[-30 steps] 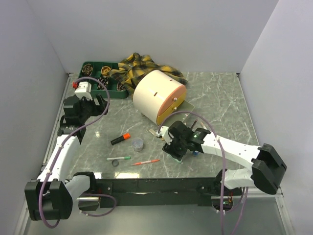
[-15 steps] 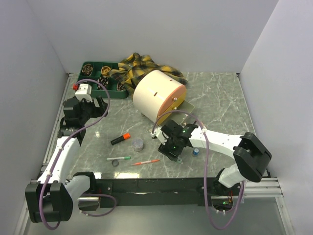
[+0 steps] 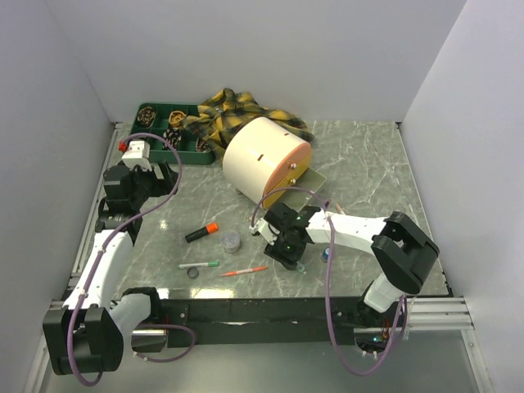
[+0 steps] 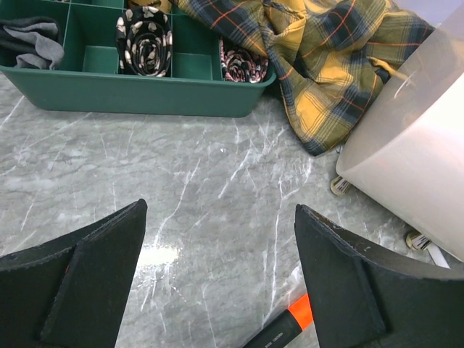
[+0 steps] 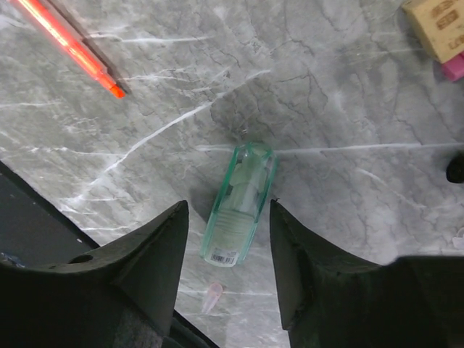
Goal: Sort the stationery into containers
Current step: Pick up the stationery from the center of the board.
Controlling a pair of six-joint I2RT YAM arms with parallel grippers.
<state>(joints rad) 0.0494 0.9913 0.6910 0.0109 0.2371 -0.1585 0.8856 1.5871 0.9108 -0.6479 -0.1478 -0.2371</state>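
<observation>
Right gripper [image 5: 228,210] moved down, jaws now half open straddling the green case [image 5: 243,188]; left gripper [image 4: 219,210] gapes wide, holding nothing.

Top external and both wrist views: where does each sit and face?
Top external: above and behind, looking down on the table; left arm and right arm show.
Left wrist: rides well above the table, facing the green tray and cream drum; open fingers below.
Right wrist: looks straight down at a clear green case; fingers flank it.
Shared: the orange pen, in top and right wrist.
</observation>
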